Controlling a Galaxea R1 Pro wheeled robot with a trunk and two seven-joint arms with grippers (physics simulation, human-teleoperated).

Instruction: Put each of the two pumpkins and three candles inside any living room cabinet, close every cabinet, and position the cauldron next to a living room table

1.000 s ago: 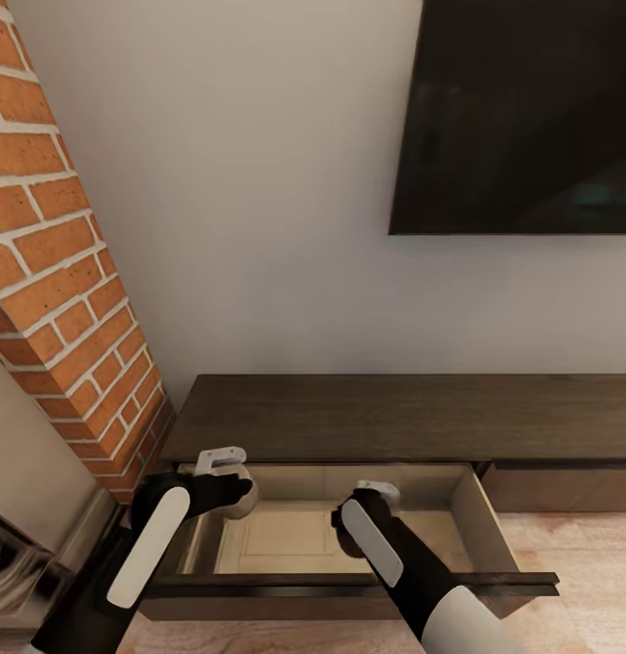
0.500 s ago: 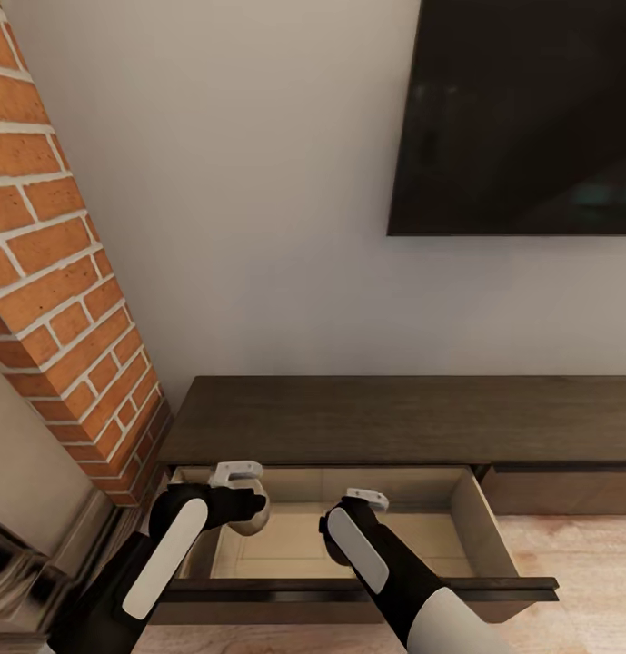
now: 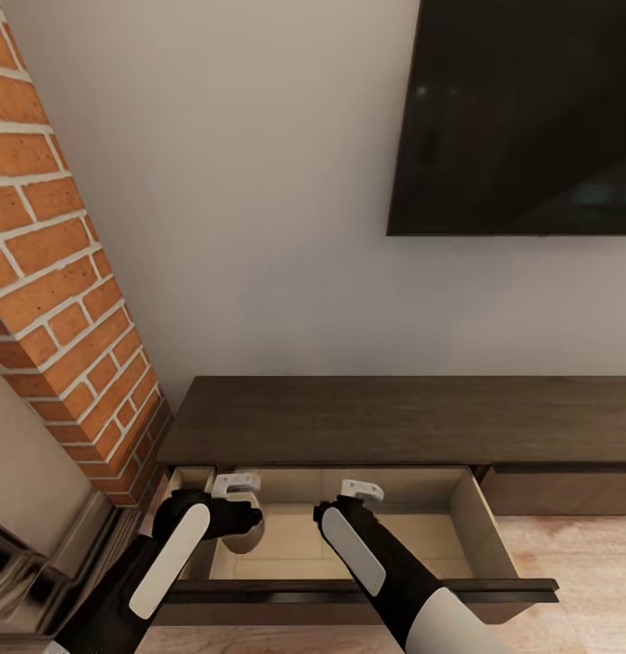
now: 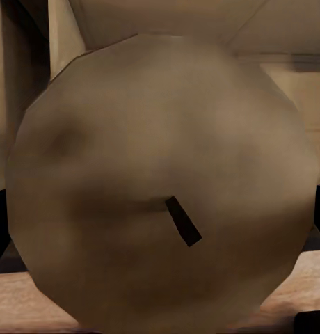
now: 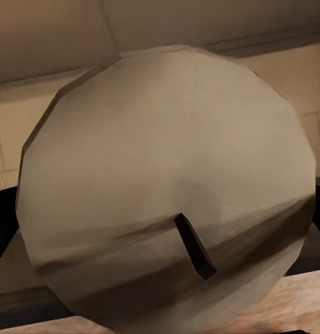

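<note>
Both claws reach over the cabinet's point(image 3: 349, 418) open drawer point(image 3: 476, 522). The left claw point(image 3: 237, 484) is clamped on a candle point(image 3: 244, 536), and the right claw point(image 3: 361, 491) grips another candle point(image 5: 167, 188), each wick end facing its wrist camera

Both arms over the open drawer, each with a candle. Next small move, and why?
Probably lower both a touch, then open. The left gripper and right gripper are above the open drawer of the cabinet, each shut on a candle: left candle, right candle. The drawer floor shows pale beneath them, so release there looks safe.
</note>
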